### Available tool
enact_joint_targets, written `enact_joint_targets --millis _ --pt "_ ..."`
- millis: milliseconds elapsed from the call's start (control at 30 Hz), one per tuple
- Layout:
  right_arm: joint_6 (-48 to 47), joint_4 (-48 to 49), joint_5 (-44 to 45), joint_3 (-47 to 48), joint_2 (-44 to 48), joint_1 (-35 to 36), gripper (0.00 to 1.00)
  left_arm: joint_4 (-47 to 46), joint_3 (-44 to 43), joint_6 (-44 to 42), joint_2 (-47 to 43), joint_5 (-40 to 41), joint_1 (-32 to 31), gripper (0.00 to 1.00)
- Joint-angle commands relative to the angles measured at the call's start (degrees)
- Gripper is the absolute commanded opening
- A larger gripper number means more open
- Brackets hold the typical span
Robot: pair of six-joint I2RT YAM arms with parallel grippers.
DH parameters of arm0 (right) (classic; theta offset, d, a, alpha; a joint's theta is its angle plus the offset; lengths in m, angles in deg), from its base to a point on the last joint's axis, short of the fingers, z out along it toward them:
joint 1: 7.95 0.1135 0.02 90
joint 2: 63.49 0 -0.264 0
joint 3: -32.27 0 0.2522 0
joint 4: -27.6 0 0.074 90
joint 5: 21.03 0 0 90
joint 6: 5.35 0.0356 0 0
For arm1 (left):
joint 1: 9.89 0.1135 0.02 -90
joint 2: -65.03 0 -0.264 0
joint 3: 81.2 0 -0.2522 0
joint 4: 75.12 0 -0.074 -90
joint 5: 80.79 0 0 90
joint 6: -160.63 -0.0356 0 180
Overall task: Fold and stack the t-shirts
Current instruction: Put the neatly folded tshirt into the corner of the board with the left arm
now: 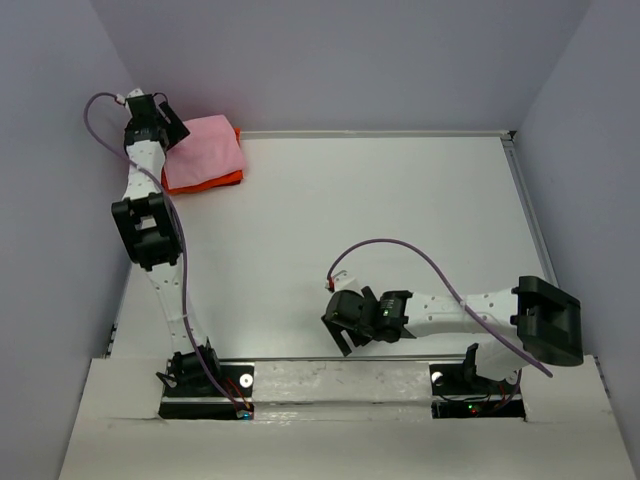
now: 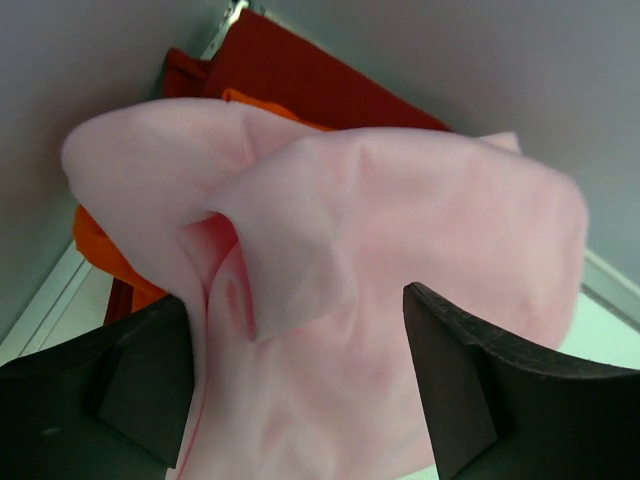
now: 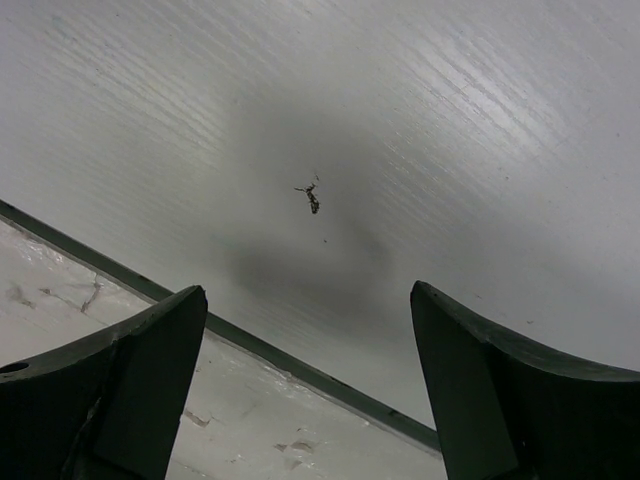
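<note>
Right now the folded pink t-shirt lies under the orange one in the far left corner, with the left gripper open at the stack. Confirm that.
Wrong in one respect: the pink t-shirt lies on top of the orange t-shirt, not under it, as the top external view shows. The far left corner and the open left gripper at the stack are right.

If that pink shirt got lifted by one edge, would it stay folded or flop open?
Probably flop open: the pink t-shirt bulges in loose, soft folds, so it looks limp. It likely weighs little, being thin cloth. Pushed, it would probably bunch or slide off the orange t-shirt beneath it.
</note>
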Motion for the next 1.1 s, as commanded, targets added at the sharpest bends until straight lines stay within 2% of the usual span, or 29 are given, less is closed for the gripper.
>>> enact_joint_targets --millis 0,133,233,367,500,600,633,667,700,800,933,1067 --pt "1.2 -0.2 2.2 2.2 -1.0 0.2 0.88 -5.8 -2.2 1.9 -13.3 3.4 -0.3 0.87" --pt "1.5 -0.9 2.3 2.6 -0.6 0.2 0.89 -8.8 1.7 1.6 -17.3 8.1 -0.2 0.87" --pt "1.5 -1.0 2.9 2.3 0.3 0.2 0.89 -8.8 3.6 1.7 -18.8 7.4 -0.4 0.87" --pt "0.4 -1.3 3.9 3.0 -0.1 0.2 0.89 -8.4 6.4 1.6 -20.5 2.3 -2.2 0.87" --pt "-0.2 -2.7 8.7 6.8 -1.5 0.2 0.89 -8.0 11.5 2.5 -22.8 -4.3 -4.5 0.87" --pt "0.7 -3.4 14.8 9.4 -2.5 0.2 0.9 -8.6 17.2 1.4 -26.2 -8.0 -7.6 0.87" --pt "0.8 -3.3 15.5 10.9 -2.4 0.2 0.9 -9.7 21.5 0.7 -27.7 -11.2 -9.1 0.87" --pt "1.0 -3.1 16.0 11.6 -2.0 -0.3 0.9 -13.9 23.9 0.2 -29.1 -13.5 -9.8 0.87" --pt "0.8 -2.9 16.5 12.3 -1.4 -1.5 0.9 -15.6 28.6 -0.1 -32.1 -14.9 -10.4 0.87" --pt "-2.1 2.1 14.7 12.2 3.0 -6.2 0.91 -16.6 33.1 -0.8 -37.3 -14.0 -13.9 0.87" --pt "-5.6 10.6 4.2 9.6 9.3 -16.2 0.91 -19.7 45.5 -3.7 -44.9 -9.2 -22.3 0.87" --pt "-12.8 11.1 6.0 13.8 8.4 -19.8 0.91 -22.5 54.5 -5.3 -50.4 -4.9 -30.1 0.87"
